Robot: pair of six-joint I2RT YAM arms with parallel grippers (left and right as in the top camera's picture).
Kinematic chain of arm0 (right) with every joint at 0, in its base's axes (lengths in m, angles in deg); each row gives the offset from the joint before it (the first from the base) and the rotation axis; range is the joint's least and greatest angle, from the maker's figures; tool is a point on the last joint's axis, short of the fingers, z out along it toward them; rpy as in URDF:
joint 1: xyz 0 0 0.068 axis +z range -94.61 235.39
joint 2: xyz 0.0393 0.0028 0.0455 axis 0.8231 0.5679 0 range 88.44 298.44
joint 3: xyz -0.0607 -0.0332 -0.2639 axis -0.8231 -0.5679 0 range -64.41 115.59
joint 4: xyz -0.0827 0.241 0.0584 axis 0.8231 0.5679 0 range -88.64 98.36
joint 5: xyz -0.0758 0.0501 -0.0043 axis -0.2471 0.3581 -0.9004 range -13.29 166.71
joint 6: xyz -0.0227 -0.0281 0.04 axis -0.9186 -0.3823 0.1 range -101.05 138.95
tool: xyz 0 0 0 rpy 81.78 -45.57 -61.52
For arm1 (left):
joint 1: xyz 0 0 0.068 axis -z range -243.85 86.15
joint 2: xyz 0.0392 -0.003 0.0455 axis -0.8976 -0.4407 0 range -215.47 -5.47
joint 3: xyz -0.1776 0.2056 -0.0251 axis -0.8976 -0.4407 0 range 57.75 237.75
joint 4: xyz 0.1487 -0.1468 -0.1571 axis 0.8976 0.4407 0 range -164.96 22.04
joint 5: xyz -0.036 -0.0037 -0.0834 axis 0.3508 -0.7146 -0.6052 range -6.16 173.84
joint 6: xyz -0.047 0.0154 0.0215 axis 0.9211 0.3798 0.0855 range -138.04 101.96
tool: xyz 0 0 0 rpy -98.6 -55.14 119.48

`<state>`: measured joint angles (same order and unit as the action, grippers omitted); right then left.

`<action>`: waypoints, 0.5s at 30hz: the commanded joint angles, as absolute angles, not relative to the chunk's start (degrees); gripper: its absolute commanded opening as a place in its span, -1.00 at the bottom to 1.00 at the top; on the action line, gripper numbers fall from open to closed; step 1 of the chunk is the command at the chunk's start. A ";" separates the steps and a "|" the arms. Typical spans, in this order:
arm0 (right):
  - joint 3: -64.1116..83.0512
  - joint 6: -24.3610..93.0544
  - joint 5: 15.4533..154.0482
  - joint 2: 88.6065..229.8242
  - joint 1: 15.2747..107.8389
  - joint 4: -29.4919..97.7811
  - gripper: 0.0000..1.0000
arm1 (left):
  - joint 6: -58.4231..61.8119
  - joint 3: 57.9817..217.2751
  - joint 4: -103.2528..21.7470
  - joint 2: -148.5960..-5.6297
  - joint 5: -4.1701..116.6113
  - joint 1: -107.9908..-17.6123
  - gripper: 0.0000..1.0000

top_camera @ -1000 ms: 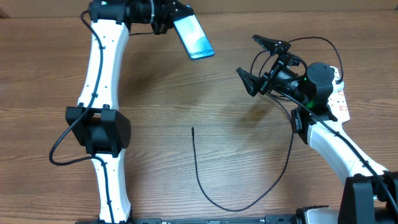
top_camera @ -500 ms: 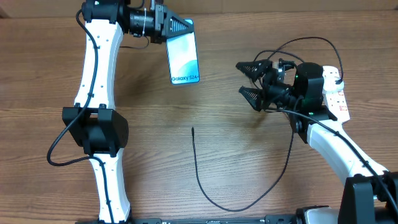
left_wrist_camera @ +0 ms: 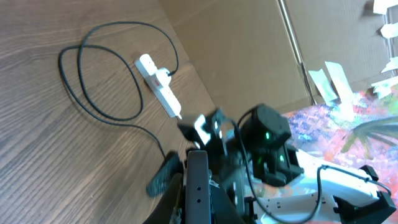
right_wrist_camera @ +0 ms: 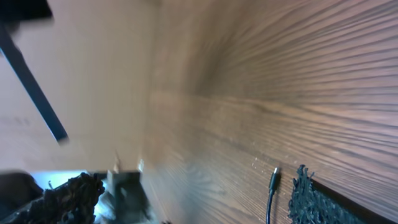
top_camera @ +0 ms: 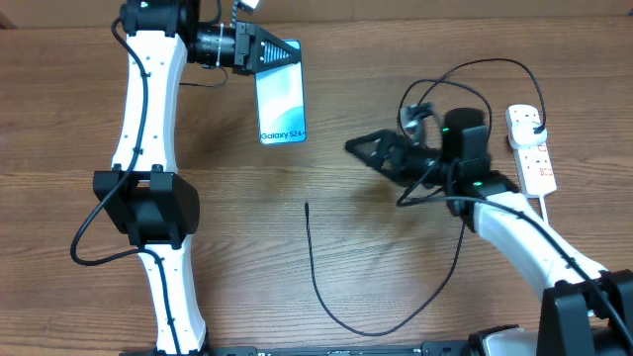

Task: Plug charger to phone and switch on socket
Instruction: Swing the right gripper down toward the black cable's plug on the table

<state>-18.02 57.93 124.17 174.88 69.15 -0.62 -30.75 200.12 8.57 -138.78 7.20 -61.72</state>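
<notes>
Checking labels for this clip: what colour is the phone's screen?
Light blue with dark blue lettering; the phone shows best in the overhead view.

One slim blue-screened smartphone (top_camera: 280,107); right of it, one thin black cable (top_camera: 308,227) and one narrow white power strip (top_camera: 534,153). Two white robot arms: left arm (top_camera: 148,99), right arm (top_camera: 524,232).

Only one text can be read. In the overhead view, the words "Galaxy S24" are written in dark blue letters on the light blue screen of the phone (top_camera: 281,94), at the end of the screen that is nearest to the lower edge of the picture. On the socket (top_camera: 534,163) any marking is too small to be read. In the two wrist views no legible text is seen; the right wrist view is blurred.
</notes>
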 commanded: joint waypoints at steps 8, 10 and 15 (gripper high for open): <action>-10.89 46.91 95.36 174.46 85.02 18.96 1.00 | -33.07 200.18 8.83 -139.28 1.80 -68.58 -0.92; -10.61 46.91 90.38 174.46 87.93 21.92 1.00 | -33.05 200.18 8.85 -139.28 1.64 -69.46 -0.92; -10.63 47.40 83.25 174.74 93.35 25.50 1.00 | -33.09 200.18 9.03 -139.28 1.75 -70.11 -0.91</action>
